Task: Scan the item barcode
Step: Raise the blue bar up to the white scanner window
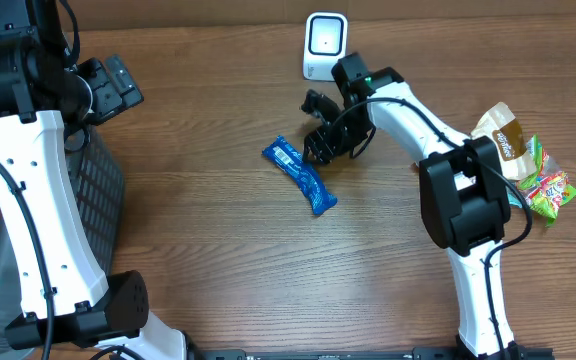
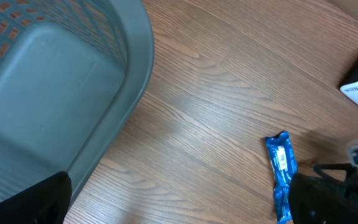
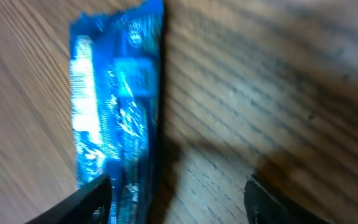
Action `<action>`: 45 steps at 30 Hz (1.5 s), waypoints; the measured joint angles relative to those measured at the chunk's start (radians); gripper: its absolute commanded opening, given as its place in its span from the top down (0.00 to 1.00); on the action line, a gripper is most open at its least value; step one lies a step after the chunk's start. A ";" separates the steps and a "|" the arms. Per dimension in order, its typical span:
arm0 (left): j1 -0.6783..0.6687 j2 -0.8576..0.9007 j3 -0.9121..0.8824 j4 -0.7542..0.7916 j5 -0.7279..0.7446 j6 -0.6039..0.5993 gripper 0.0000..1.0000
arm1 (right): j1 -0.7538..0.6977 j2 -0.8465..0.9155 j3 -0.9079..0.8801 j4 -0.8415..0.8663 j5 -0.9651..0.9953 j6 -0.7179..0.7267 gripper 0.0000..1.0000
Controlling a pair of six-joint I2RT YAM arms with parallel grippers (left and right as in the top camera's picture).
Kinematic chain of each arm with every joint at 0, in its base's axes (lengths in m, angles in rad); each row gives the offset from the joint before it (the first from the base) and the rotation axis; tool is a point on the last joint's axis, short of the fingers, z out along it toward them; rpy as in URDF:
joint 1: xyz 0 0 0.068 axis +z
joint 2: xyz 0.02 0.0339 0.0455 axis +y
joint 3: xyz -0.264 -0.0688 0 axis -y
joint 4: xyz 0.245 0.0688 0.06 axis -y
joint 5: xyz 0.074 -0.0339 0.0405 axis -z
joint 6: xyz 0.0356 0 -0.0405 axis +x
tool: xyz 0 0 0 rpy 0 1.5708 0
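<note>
Could shove rather than pinch the blue snack wrapper (image 1: 299,176), flat on the table (image 1: 218,250) near the scanner (image 1: 324,45), given right gripper (image 3: 176,199) jaws parted yet offset, only 1 finger over its edge.

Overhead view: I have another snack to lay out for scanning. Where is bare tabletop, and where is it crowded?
Free: the wide wood between the basket and the blue wrapper, and the front strip below the wrapper. Crowded: around the scanner, right gripper and wrapper, and the right edge with the snack bags.
</note>
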 measured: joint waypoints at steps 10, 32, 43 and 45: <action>0.000 0.000 0.000 0.000 0.000 0.000 0.00 | 0.013 0.000 -0.016 0.029 -0.045 -0.011 0.42; 0.000 0.000 0.000 0.000 0.000 0.000 0.00 | 0.051 -0.012 -0.055 0.006 0.014 0.147 0.96; 0.000 0.000 0.000 0.000 0.000 0.000 0.00 | -0.046 0.018 0.312 -0.142 0.018 0.379 0.96; 0.000 0.000 0.000 0.000 0.000 0.000 0.00 | -0.060 0.014 0.339 -0.108 0.037 0.423 0.96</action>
